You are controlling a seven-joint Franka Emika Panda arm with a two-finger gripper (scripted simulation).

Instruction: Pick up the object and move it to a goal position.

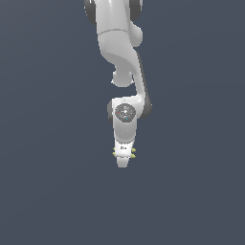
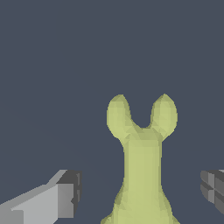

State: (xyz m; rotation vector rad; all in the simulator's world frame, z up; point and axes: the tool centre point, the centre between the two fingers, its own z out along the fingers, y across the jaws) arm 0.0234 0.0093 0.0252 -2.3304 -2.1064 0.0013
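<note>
Between the spread end effector fingers lies the yellow-green object, untouched.

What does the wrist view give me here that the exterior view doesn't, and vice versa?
Wrist view only: the yellow-green piece with its forked end in clear view, between the two fingertips, a gap on each side, so the end effector is open. Exterior view only: the whole white arm reaching down, its end effector covering most of the piece. Both: the piece and the plain dark surface.
</note>
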